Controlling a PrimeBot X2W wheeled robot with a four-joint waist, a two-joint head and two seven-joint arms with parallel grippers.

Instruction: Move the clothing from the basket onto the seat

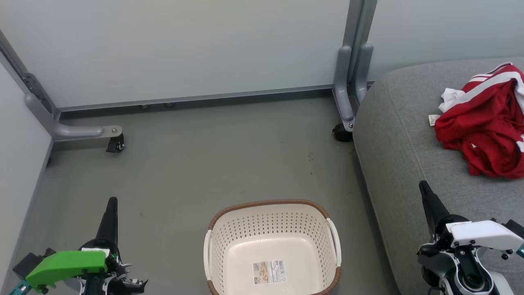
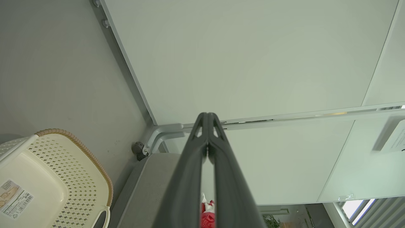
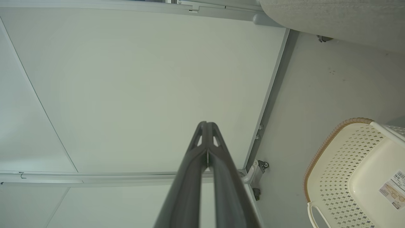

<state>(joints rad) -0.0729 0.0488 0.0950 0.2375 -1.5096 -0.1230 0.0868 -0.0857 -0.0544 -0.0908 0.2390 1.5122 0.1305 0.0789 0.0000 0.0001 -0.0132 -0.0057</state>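
Note:
The red clothing (image 1: 487, 123), with white stripes and white lining, lies crumpled on the grey seat (image 1: 405, 135) at the right edge. A sliver of red clothing (image 2: 208, 218) shows between the fingers in the left wrist view. The cream basket (image 1: 229, 229) with its brown rim stands on the floor at bottom centre, holding nothing but a label on its bottom. My left gripper (image 1: 111, 201) is at the lower left, shut and empty. My right gripper (image 1: 422, 186) is at the lower right over the seat's front edge, shut and empty.
Pale partition panels (image 1: 184, 45) on grey wheeled feet (image 1: 114, 141) close off the back and left. A second caster (image 1: 342, 133) sits by the seat's corner. Grey floor (image 1: 204, 164) lies between basket and panels.

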